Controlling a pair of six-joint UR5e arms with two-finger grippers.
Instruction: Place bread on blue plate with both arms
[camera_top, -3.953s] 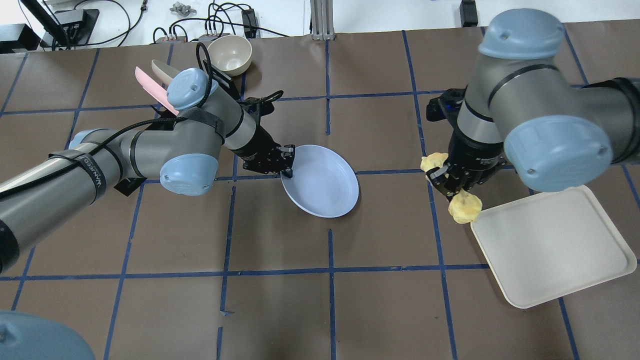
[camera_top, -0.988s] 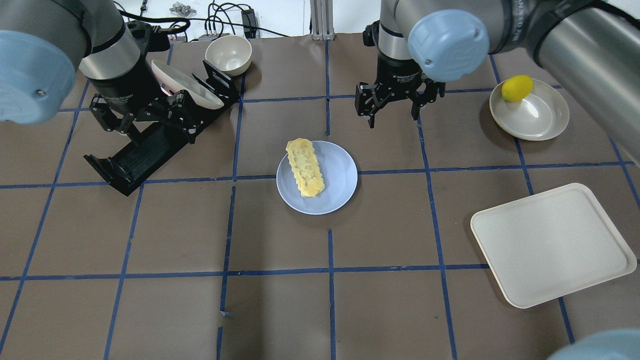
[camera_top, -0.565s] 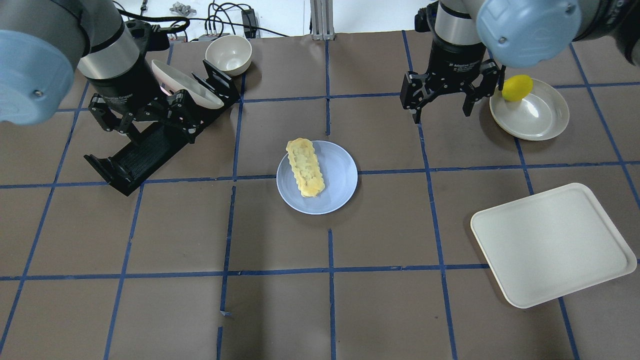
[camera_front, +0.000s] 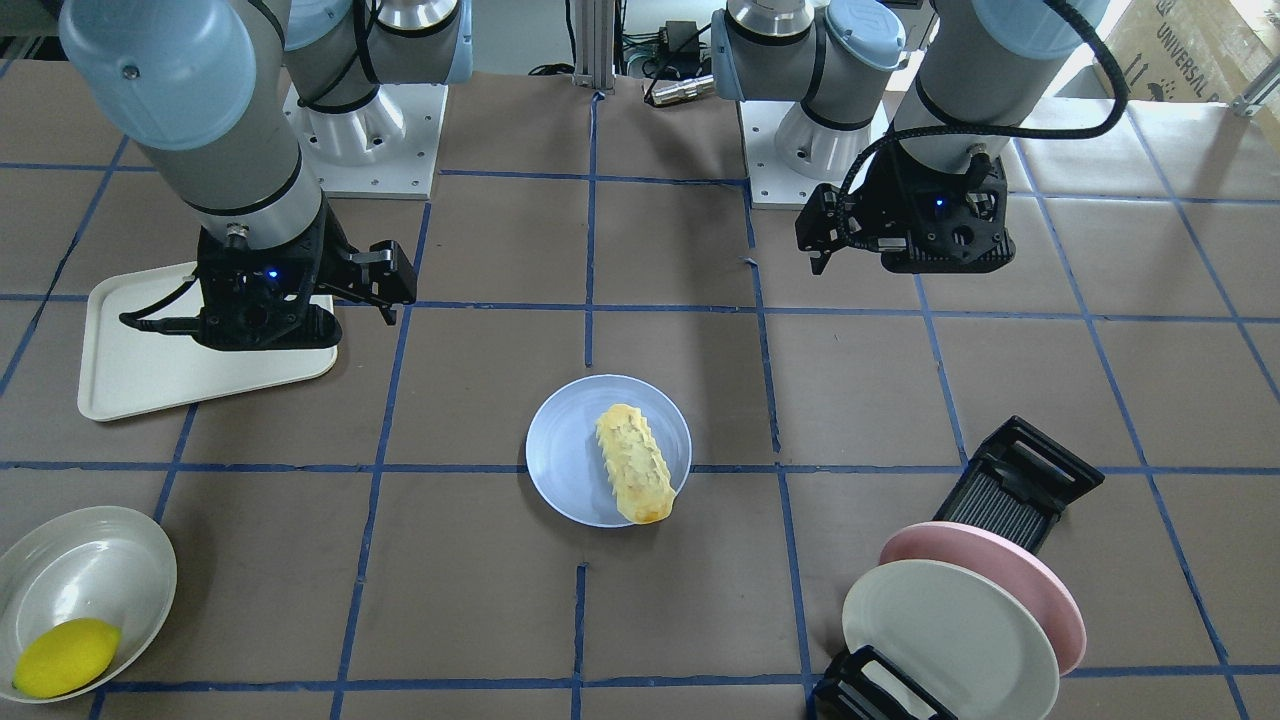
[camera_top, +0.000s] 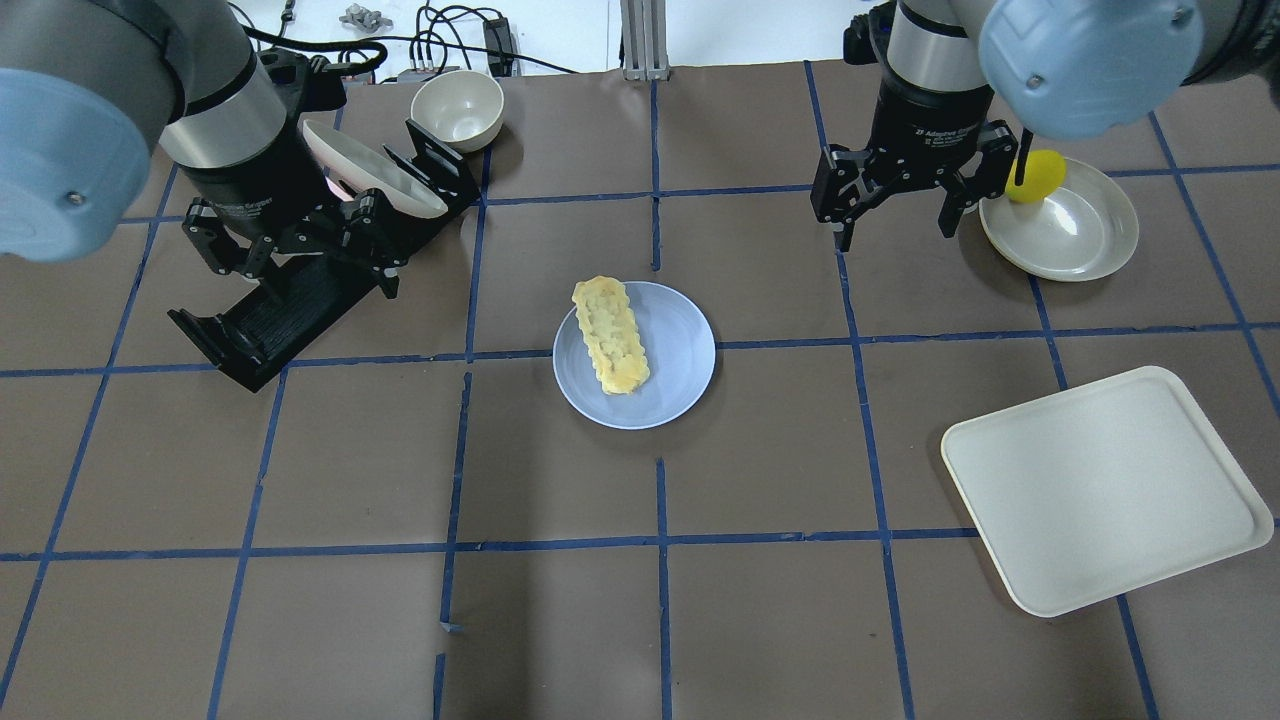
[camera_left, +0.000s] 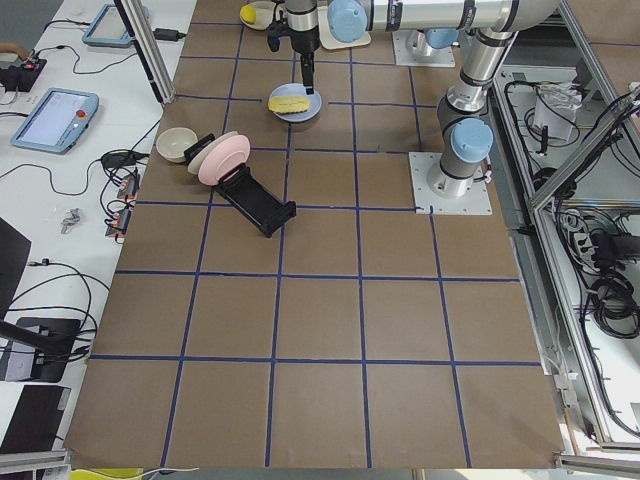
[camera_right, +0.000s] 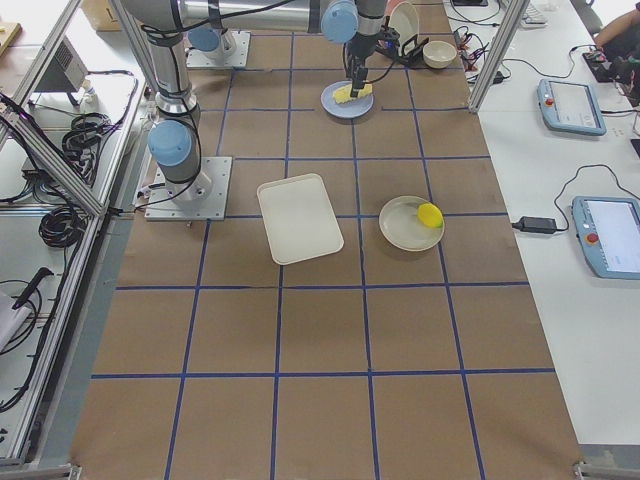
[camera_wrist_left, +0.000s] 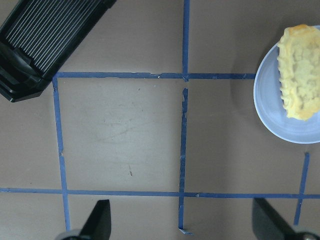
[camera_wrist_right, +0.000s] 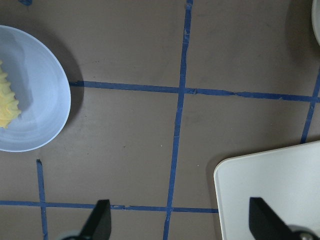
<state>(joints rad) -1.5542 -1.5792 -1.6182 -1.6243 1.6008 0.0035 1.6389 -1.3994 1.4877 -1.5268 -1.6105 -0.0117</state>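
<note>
The bread (camera_top: 610, 335) lies flat on the left half of the blue plate (camera_top: 680, 350) at the table's middle; it also shows in the front view (camera_front: 632, 475) on the plate (camera_front: 565, 450). My left gripper (camera_top: 300, 265) is open and empty, hovering over the black rack to the plate's left. My right gripper (camera_top: 895, 230) is open and empty, up to the plate's right, next to the lemon dish. The left wrist view shows open fingertips (camera_wrist_left: 97, 222) with bread (camera_wrist_left: 302, 70) at its right edge. The right wrist view shows open fingertips (camera_wrist_right: 265, 222) and the plate (camera_wrist_right: 35, 85) at left.
A black dish rack (camera_top: 255, 325) holds a cream plate (camera_top: 375, 175) and a pink one behind it. A cream bowl (camera_top: 458, 108) stands at the back. A lemon (camera_top: 1038, 175) sits in a cream dish (camera_top: 1075, 230). A white tray (camera_top: 1105, 490) lies at front right.
Four seconds ago the left gripper held the plate and the right held the bread. Since then both have let go, the bread lies on the plate, and the right gripper has moved up and back.
</note>
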